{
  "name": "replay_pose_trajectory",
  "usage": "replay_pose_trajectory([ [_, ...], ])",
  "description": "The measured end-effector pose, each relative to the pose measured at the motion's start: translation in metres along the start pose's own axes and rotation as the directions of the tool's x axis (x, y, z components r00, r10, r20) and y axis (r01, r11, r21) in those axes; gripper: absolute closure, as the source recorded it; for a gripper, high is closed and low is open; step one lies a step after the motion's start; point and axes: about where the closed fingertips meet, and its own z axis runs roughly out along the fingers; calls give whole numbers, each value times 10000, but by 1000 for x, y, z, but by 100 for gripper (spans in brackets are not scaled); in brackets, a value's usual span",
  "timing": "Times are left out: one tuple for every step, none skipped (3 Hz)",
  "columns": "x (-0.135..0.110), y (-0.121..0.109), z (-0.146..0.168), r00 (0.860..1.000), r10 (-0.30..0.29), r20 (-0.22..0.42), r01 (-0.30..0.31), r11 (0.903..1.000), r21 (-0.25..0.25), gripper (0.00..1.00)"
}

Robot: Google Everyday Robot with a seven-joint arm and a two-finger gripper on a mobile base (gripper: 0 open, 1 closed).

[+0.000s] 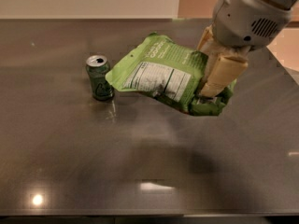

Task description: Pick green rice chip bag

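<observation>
Camera view looks down on a dark, glossy counter (70,162) with the arm (252,13) reaching in from the upper right corner. The jaws sit just below the arm's grey housing, right of centre, and they are closed on the right-hand end of the chip bag (159,78), with the crinkled green film bunched around and beneath them. The bag hangs off the counter rather than lying on it, or so I judge from the soft shadow spread on the surface well below it. It is gripped at one end only, so its long axis runs out sideways from the jaws toward the picture's left. The white nutrition label faces the camera, and the far end sags a little under its own weight. That free corner comes right up against a green soda can (99,77) standing upright near the left. They meet in the picture, but I cannot tell whether they truly touch or the corner merely floats in front of the can. The pick looks essentially made. What is left is to carry the bag clear, and that turns on the loose length trailing toward the can. A straight rise, or a pull back toward the arm's side, should keep the corner from brushing the can over. The one-ended grip on slippery film could also let the bag swing or slide.
</observation>
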Motion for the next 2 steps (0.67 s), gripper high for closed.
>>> replay_pose_trajectory([
  [-4, -6, -16, 9999, -102, 21, 100, 9984, 550, 100],
  [-8, -12, -18, 9998, -139, 140, 127, 9964, 838, 100],
])
